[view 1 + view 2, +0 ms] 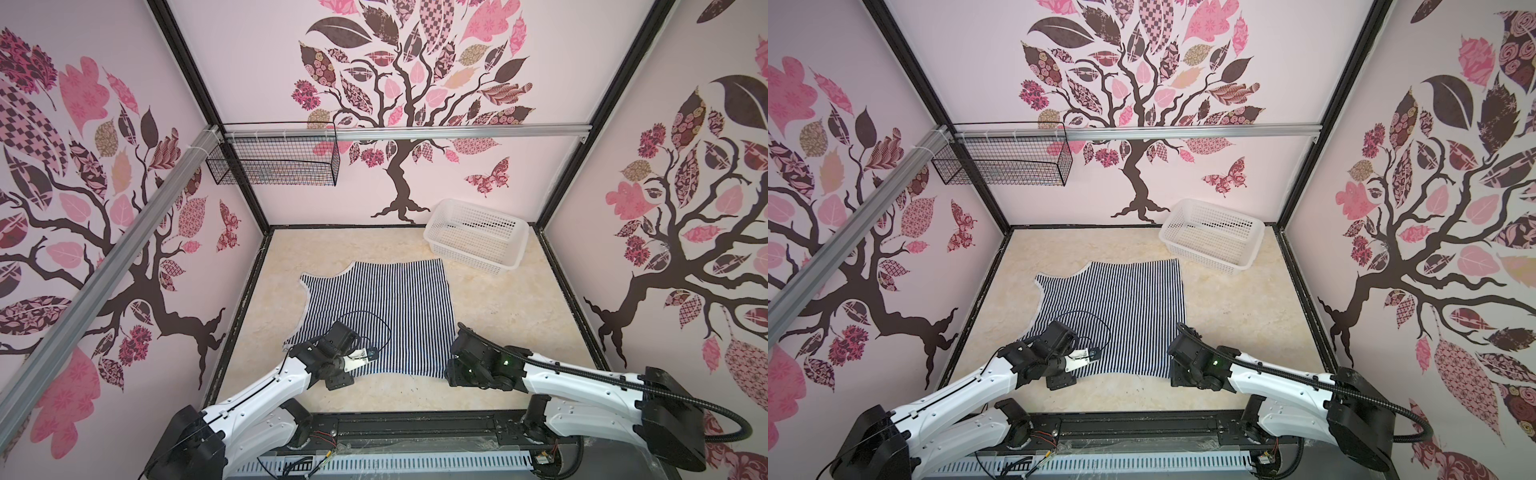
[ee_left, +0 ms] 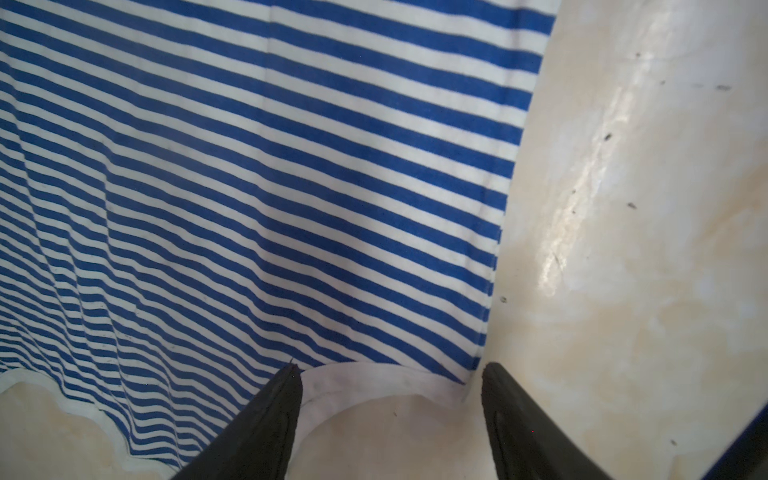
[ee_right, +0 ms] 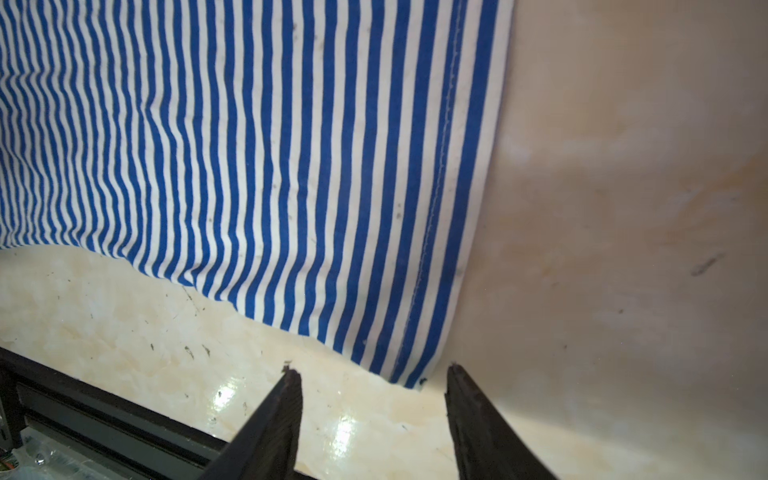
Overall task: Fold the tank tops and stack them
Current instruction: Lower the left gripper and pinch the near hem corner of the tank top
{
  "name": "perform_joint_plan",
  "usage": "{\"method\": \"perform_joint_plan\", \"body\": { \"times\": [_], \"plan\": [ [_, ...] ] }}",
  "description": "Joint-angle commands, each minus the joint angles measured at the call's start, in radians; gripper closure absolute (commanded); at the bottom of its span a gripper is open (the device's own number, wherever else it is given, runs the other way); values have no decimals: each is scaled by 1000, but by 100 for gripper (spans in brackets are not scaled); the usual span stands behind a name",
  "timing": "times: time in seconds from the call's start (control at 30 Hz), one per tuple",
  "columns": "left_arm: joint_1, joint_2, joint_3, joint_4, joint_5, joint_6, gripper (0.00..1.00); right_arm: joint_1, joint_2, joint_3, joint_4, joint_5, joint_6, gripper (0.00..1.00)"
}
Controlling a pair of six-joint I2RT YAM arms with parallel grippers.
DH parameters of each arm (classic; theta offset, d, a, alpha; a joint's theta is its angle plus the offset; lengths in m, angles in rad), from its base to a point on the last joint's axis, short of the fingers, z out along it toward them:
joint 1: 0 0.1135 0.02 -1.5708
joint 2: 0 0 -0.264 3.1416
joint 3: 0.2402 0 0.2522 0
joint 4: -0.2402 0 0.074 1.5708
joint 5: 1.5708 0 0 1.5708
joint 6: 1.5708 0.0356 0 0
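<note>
Tank top (image 1: pixel 365 307): spread flat in the middle of the tabletop (image 1: pixel 498 332), with 1 edge toward the front edge; only 1 is visible.
Left end effector (image 2: pixel 388 370): jaws apart, gripping nothing, straddling the white-bound front-left corner.
Right end effector (image 3: pixel 372 370): jaws apart and empty, with the hem corner just ahead of its tips.
Risk: the right tips may close short of the corner. Either may pinch only 1 layer, dragging the fold askew.
Writing: none readable.

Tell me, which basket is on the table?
The white plastic basket, in the far right corner of the table. The black wire basket hangs up high from the rail instead.
</note>
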Motion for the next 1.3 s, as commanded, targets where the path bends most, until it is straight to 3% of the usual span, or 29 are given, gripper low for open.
{"method": "perform_joint_plan", "body": {
  "times": [0.0, 0.67, 0.9, 1.13, 1.27],
  "plan": [
    [-4, -16, 3, -33, 53, 1, 27, 7, 3, 36, -21, 26, 12, 42],
    [-5, 65, -35, 24, -14, 31, 32, 8, 4, 33, -16, 20, 15, 52],
    [-5, 70, -30, 10, -3, 26, 51, 8, 1, 33, -17, 21, 15, 54],
    [-6, 49, -30, -20, 16, 26, 55, 8, 4, 38, -19, 25, 13, 54],
    [-5, 47, -25, -30, 16, 25, 63, 8, 11, 45, -18, 21, 6, 55]
  ]
}}
